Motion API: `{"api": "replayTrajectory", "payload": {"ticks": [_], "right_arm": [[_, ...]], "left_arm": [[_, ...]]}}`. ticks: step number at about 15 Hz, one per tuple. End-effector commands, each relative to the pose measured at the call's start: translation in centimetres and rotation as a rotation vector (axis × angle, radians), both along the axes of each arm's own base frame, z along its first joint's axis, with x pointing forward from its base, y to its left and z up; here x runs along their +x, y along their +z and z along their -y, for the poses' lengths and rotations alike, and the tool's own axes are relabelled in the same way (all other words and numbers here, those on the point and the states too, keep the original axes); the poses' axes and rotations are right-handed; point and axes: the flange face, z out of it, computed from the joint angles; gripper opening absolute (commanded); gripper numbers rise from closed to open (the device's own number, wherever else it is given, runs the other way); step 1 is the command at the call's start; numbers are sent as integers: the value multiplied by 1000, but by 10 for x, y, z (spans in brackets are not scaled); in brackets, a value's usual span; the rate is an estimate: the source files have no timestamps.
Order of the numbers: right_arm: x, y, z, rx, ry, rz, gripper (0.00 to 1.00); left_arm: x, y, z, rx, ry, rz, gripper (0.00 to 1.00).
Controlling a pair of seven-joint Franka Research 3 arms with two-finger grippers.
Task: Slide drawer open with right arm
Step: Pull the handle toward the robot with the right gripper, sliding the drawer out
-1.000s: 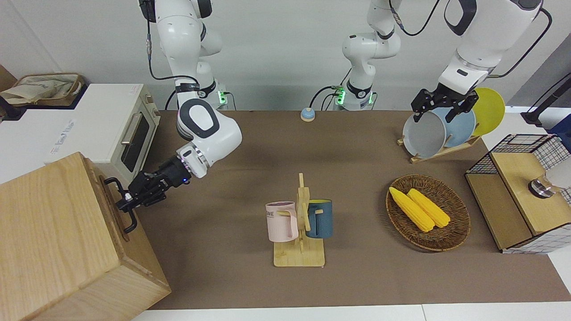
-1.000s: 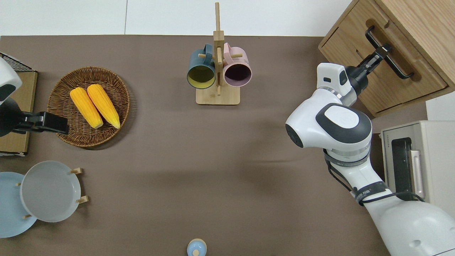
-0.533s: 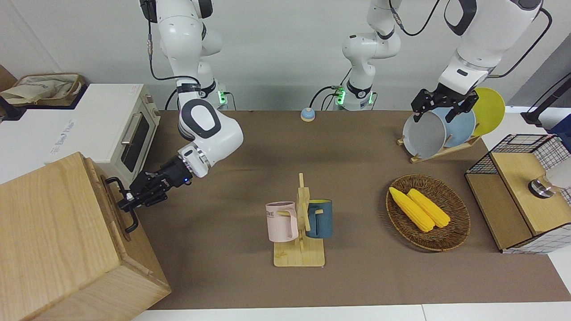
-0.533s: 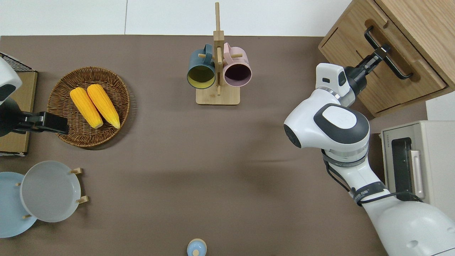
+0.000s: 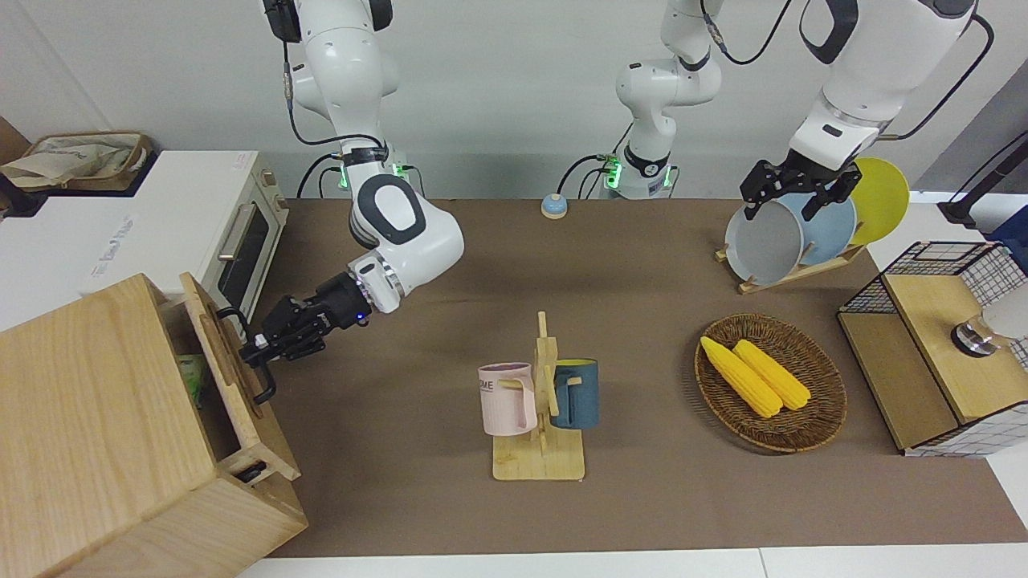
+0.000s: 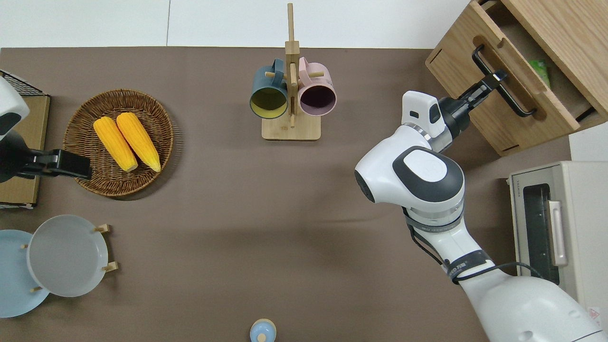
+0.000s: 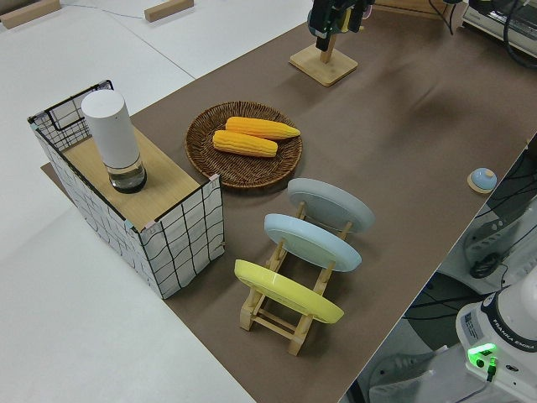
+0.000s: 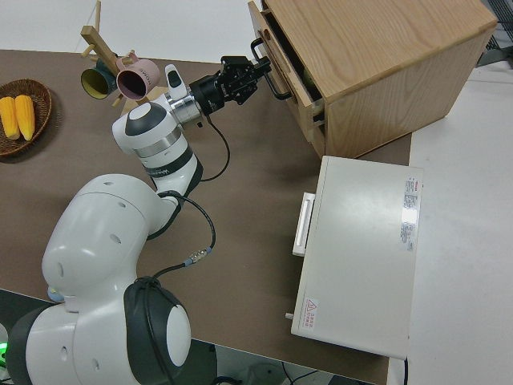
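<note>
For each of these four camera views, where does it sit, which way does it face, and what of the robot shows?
Front: across the table, facing the robots; both arms show, the right hand shut on the drawer handle.
Overhead: straight down; the right arm reaches the drawer, the parked left hand at the edge.
Left side: raised at the left arm's end, looking along the table; only the left hand and a base show.
Right side: above the right arm, facing its reach.
Front and overhead share the corn basket.

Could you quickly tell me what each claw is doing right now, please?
Right claw: shut on the drawer handle, drawer partly open.
Left claw: parked, open and empty.
</note>
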Motion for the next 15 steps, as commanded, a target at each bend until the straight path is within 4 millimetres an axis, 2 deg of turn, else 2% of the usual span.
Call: {"api": "replayTrajectory", "payload": {"ticks": [1,7,9,15], "right_arm": [[-5,15,-31,-38,2,-14,0],[-30,16,-76,-14,-58,-18,0],[-37,17,-83,-19,-92,-14,0],[-62,18,-122,-38,-110,-5,0]], "left_arm": [[-3,6,2,19,4,-3,993],[-3,5,2,19,4,-5,993],[-3,6,1,19,6,-3,993],[-3,6,1,19,6,-3,993]]}}
